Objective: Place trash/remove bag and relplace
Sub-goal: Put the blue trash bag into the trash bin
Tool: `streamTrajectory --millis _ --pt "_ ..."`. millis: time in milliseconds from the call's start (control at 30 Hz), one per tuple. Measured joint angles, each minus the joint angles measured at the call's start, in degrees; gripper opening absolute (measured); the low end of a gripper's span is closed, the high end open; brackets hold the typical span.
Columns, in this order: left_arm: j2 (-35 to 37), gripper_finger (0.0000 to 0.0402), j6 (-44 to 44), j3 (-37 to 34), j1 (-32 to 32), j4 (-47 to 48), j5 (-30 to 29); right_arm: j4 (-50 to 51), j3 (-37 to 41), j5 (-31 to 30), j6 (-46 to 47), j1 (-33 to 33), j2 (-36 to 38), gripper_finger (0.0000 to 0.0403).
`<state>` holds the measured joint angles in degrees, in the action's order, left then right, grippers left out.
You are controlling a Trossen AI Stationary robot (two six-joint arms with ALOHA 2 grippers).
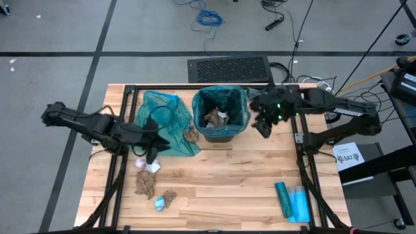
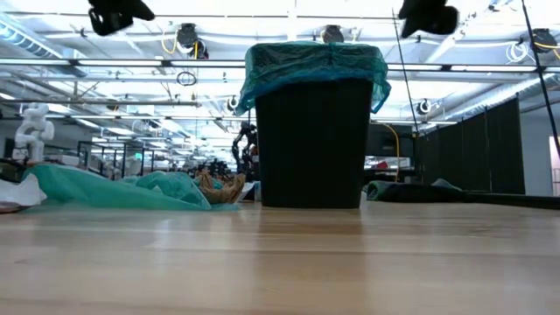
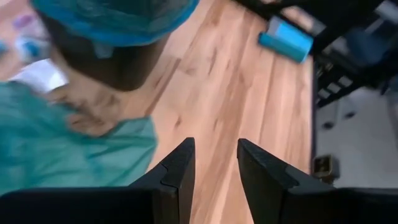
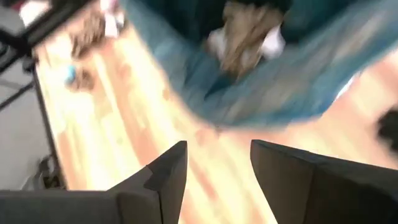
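1. A black plastic trash bin lined with a teal bag (image 1: 221,114) stands at the far middle of the pale wooden tabletop (image 1: 227,182); several crumpled brown and white paper wads (image 1: 217,117) lie inside it.
2. The right tool (image 1: 262,123) hangs above the tabletop just beside the bin's right rim, its two dark fingers (image 4: 168,177) parted and gripping nothing.
3. The left tool (image 1: 153,148) hovers to the left of the bin over a loose, rumpled teal plastic bag (image 1: 162,120); its fingers (image 3: 180,171) stand slightly apart and empty.
4. One brown wad (image 1: 192,134) rests on the edge of the loose bag, just beside the bin's left side.
5. More wads lie on the tabletop nearer the front and left of the bin: a white one (image 1: 153,167), a brown one (image 1: 144,184), and a brown-and-pale-blue pair (image 1: 164,200).
6. A flat blue-teal plastic packet (image 1: 292,200) lies well apart from the bin, toward the front right.
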<state>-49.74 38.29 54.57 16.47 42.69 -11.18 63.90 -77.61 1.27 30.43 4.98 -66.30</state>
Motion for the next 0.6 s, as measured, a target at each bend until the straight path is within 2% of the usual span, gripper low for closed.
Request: streamTrajectory --millis 167,300,433,600 --pt "0.03 0.0118 -0.02 7.49 0.20 14.14 1.43 -0.60 3.91 -3.11 11.44 -10.40 -0.09 0.0169" --pt "-0.24 0.0118 1.58 9.64 1.58 20.52 6.41 -5.44 9.63 -6.99 22.40 -19.06 -0.11 0.0169" --pt "-2.06 0.0118 4.54 9.66 3.93 26.25 10.81 -16.33 15.77 -11.08 32.25 -27.08 -0.13 0.0169" --pt "-6.01 0.0118 7.96 9.66 7.97 28.80 12.74 -29.12 21.44 -18.23 37.89 -34.46 -0.62 0.0169"
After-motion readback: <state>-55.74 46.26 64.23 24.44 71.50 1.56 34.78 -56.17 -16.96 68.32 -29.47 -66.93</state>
